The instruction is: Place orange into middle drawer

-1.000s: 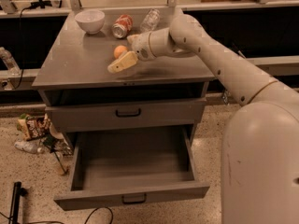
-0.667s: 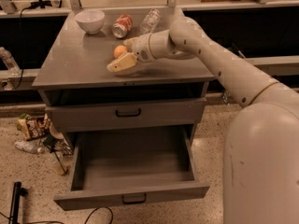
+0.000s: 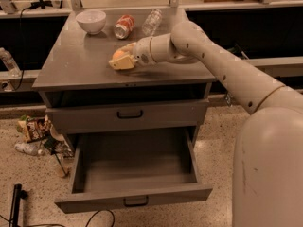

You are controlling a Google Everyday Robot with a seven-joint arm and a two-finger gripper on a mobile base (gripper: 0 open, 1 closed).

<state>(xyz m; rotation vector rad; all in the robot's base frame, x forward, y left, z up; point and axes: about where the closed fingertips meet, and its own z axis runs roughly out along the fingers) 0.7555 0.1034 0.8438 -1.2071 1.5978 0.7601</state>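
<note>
The orange point(image 3: 118, 54) sits on the grey cabinet top point(image 3: 80, 65), left of centre. My gripper point(image 3: 122, 58) reaches in from the right and lies right at the orange, touching or nearly touching it, low over the top. The open drawer point(image 3: 137, 171) is the lowest one. It is pulled out wide and its grey tray holds nothing. Its black handle point(image 3: 136, 201) is on the front. The drawer above point(image 3: 129, 114) is shut.
A white bowl point(image 3: 91, 20), an orange-and-white soda can point(image 3: 124, 26) and a clear bottle point(image 3: 151, 21) stand along the back of the cabinet top. Litter point(image 3: 32, 129) lies on the floor left of the cabinet. A black pole point(image 3: 16, 202) is at the bottom left.
My gripper has edged slightly closer around the orange. The orange stays on the cabinet top and the drawer has not moved.
</note>
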